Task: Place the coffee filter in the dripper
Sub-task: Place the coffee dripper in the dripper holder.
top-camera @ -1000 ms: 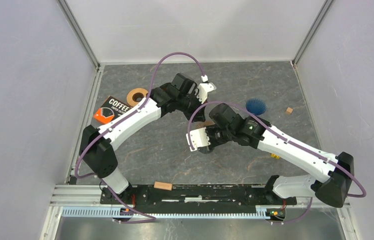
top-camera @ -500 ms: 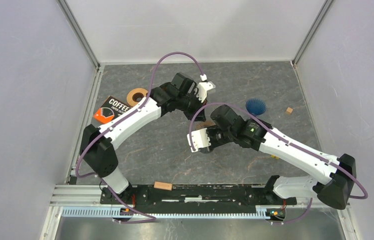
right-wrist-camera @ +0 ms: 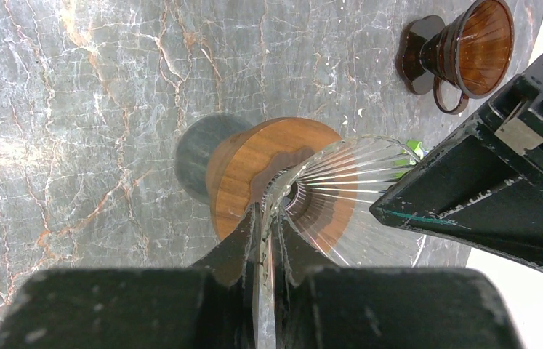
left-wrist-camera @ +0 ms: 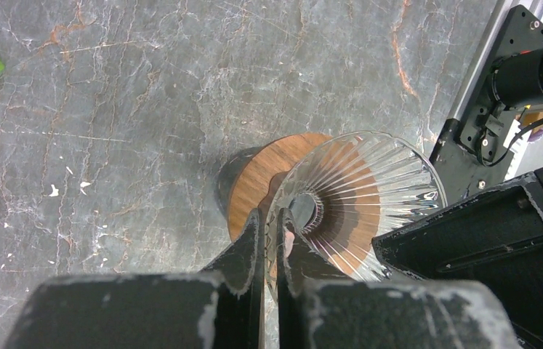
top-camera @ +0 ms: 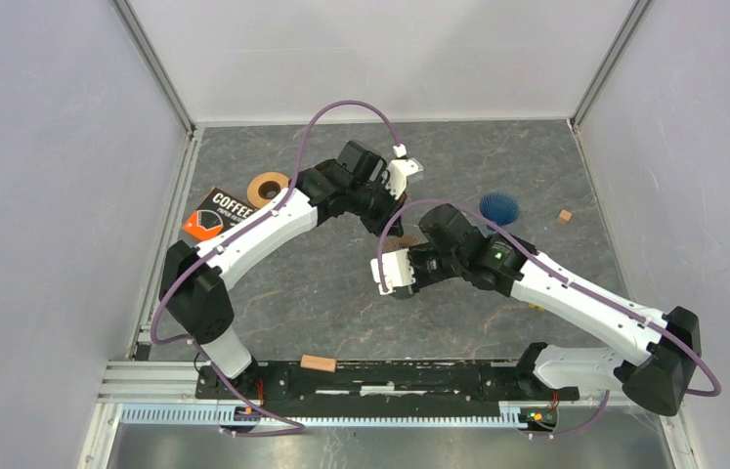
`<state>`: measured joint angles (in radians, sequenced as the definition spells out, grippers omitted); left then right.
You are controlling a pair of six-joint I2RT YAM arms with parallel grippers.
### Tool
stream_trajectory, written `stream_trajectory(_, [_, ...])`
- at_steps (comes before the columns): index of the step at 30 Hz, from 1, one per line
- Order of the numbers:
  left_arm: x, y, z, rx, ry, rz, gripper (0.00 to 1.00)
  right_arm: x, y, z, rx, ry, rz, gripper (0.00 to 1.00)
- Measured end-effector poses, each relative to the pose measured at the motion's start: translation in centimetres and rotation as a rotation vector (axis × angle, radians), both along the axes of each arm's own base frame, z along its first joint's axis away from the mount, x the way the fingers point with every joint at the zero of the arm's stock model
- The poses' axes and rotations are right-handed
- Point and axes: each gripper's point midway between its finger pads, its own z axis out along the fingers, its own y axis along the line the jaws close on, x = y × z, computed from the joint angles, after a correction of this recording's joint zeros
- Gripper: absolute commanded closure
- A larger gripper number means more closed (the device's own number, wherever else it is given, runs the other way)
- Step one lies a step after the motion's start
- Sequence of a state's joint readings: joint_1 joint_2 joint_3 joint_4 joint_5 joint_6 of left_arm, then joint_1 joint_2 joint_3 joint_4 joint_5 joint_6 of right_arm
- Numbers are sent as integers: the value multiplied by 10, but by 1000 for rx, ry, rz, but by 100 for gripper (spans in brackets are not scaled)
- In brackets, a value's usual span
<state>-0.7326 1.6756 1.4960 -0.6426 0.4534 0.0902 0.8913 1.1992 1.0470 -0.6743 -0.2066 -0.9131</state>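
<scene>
Two hands, one item held.

Item: clear dripper (left-wrist-camera: 370, 182), a ribbed glass cone on a wooden collar (right-wrist-camera: 254, 160).

Location: middle of the desk (left-wrist-camera: 108, 109), between the two arms and largely hidden under them in the overhead view.

Left hand (left-wrist-camera: 272, 243): fingers pressed together on the glass rim, pinching it.

Right hand (right-wrist-camera: 268, 236): likewise pinching the rim, at another spot (both grips read plainly from the wrist cameras).

Contact with desk: none, the collar hangs clear above it; a round shadow lies beside the collar.

Progress: early. No coffee filter shows in the cone or in either hand. The only sign of one is the filter pack (top-camera: 216, 215) lettered COFFEE, at the far left. Left to do, by judgement: free a hand, fetch a filter, seat it in the cone.

Orientation: long axis runs collar to mouth, roughly upright, with the wide mouth up and the narrow outlet down toward the desk. Exact tilt not determinable.

Also present: amber dripper (right-wrist-camera: 475, 47) with handle, well apart.
</scene>
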Motion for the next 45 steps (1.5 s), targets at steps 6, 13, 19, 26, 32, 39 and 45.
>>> stream_trajectory(6, [-1, -2, 0, 3, -3, -2, 98, 0, 0, -3, 13, 9, 2, 100])
stream_trajectory(13, [0, -3, -2, 6, 0, -2, 98, 1, -1, -3, 24, 20, 4, 100])
stream_trajectory(19, [1, -3, -3, 4, -3, -2, 98, 2, -1, -4, 27, 29, 9, 100])
stream_trajectory(26, [0, -2, -8, -1, -13, 0, 98, 2, 0, -9, 16, 41, 12, 100])
stream_trajectory(32, [1, -2, -10, -12, -29, 1, 98, 3, 1, -10, 13, 46, 14, 100])
stream_trajectory(39, [2, -1, -8, -12, -44, 8, 95, 2, 0, -9, 10, 49, 13, 89])
stream_trajectory(45, [0, -5, -5, 5, -33, -7, 92, 2, -8, -15, -32, 75, -13, 68])
